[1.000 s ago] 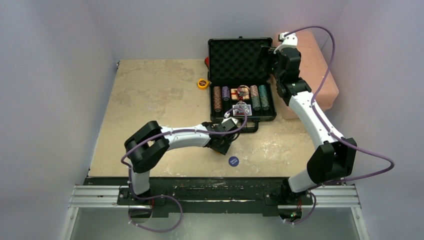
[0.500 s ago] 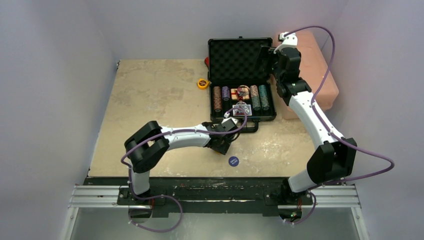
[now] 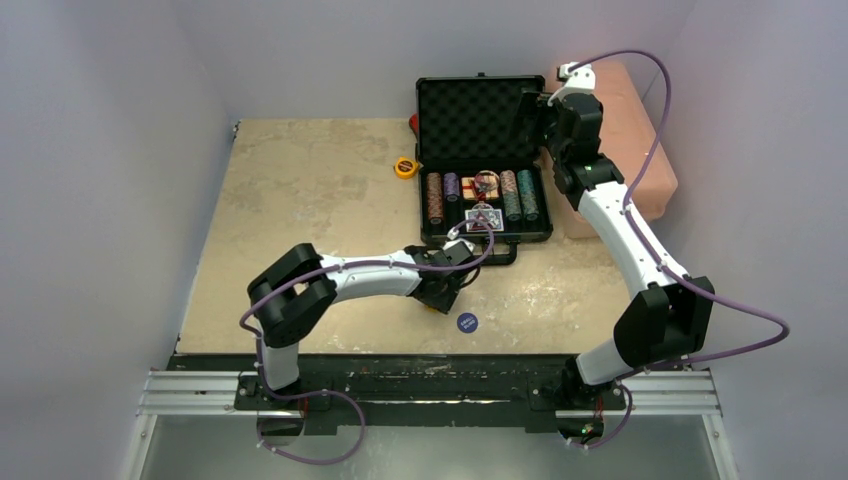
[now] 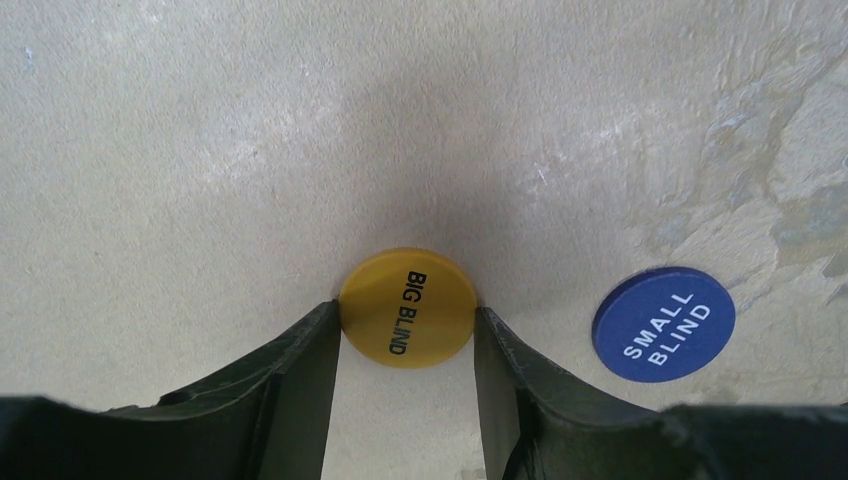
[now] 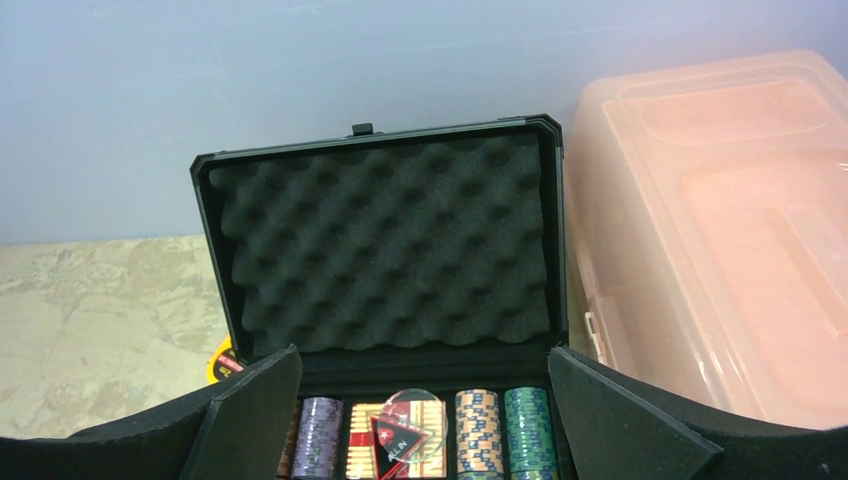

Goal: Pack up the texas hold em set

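The black briefcase (image 3: 483,105) stands open at the back of the table, its foam lid (image 5: 385,250) upright. Chip stacks (image 3: 434,195) (image 5: 527,425), a card deck (image 3: 484,218) and a clear round button (image 5: 410,425) lie in its tray. In front of the case, my left gripper (image 3: 438,298) (image 4: 407,310) is down on the table, shut on the yellow "BIG BLIND" button (image 4: 407,308), one fingertip touching each side. The blue "SMALL BLIND" button (image 3: 466,322) (image 4: 663,323) lies just right of it. My right gripper (image 3: 532,120) (image 5: 422,352) hangs open over the case's right side, holding nothing.
A pink plastic box (image 3: 630,130) (image 5: 720,230) stands right of the case against the wall. A yellow tape measure (image 3: 405,167) (image 5: 228,362) lies left of the case. The case handle (image 3: 497,258) juts toward my left wrist.
My left gripper has edged slightly toward the near edge of the table. The right arm has not moved.
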`<state>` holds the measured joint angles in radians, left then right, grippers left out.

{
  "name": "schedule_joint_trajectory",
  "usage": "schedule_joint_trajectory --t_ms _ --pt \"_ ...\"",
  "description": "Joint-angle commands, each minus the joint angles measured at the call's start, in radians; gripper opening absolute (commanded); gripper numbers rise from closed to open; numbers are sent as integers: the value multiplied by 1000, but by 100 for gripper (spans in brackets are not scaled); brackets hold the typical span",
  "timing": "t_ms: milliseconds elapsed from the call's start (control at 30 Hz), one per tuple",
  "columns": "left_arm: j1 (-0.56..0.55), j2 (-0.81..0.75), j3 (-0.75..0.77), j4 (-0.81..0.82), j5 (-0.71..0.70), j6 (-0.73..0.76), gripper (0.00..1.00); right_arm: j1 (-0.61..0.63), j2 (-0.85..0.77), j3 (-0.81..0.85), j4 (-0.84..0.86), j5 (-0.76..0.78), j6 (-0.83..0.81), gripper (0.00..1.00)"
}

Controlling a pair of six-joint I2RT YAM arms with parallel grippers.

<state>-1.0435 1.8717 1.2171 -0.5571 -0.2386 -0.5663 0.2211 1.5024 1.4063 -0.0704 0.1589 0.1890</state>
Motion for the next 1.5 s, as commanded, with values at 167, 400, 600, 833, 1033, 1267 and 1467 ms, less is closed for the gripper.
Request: schedule_joint_trajectory --t_ms 167,400,600,833,1033,1267,1467 --pt "-5 -71 14 -59 -22 -12 44 -3 2 49 -5 -15 -13 99" --pt "-6 -92 36 -79 -26 -12 44 -4 6 50 -6 -18 -12 99" --pt "-3 -123 90 -127 -53 19 44 -4 -1 48 -6 -10 -13 99" --pt "31 -132 206 -179 -64 85 44 -3 -8 48 -11 11 -19 99" --pt "103 -112 314 -189 -46 143 44 -3 -9 47 -8 20 -19 99" --pt "170 -43 452 -187 -17 215 44 -3 -10 47 -8 25 -20 99" --pt "218 41 567 -172 26 242 44 -4 -9 47 -8 25 -21 99"
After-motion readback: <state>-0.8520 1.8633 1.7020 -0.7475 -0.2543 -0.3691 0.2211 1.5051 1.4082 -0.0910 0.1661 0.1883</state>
